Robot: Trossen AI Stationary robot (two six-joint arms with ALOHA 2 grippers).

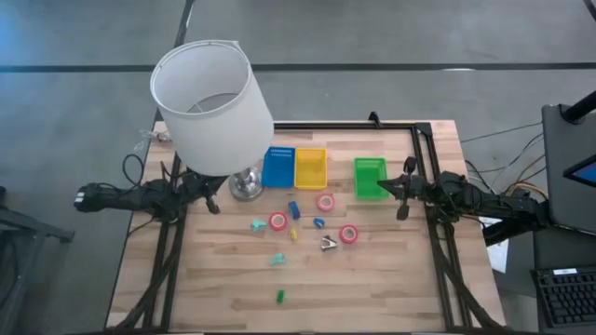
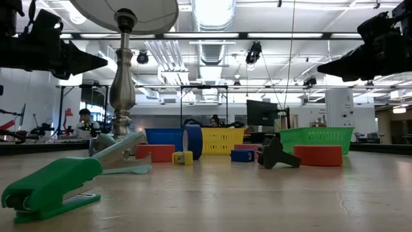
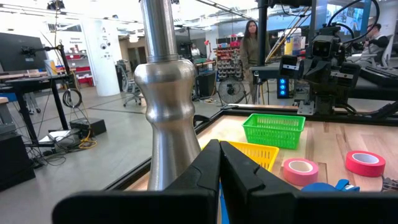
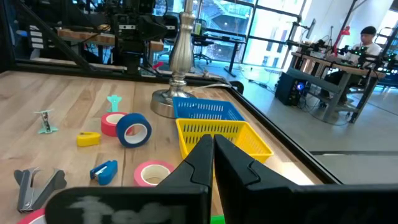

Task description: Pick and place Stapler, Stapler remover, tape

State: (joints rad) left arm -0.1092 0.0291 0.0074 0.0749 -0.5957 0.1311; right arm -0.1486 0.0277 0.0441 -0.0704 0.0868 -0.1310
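Note:
Three red-pink tape rolls lie flat mid-table: (image 1: 325, 202), (image 1: 277, 221), (image 1: 348, 234). The silvery stapler remover (image 1: 328, 243) lies between the last two; in the right wrist view it shows as a claw (image 4: 37, 183). A small green stapler (image 1: 279, 296) sits nearest the near edge, large in the low view (image 2: 51, 187). My left gripper (image 1: 214, 206) hovers shut beside the lamp base (image 1: 246, 186). My right gripper (image 1: 381, 186) hovers shut over the green tray (image 1: 370, 177). Both are above the table, holding nothing.
A tall lamp with a white shade (image 1: 212, 104) stands at the far left. Blue (image 1: 277, 167) and yellow (image 1: 310, 168) trays sit beside the green one. A blue roll (image 1: 293, 209) and small teal, yellow and blue pieces are scattered among the tape. People and equipment stand in the room beyond.

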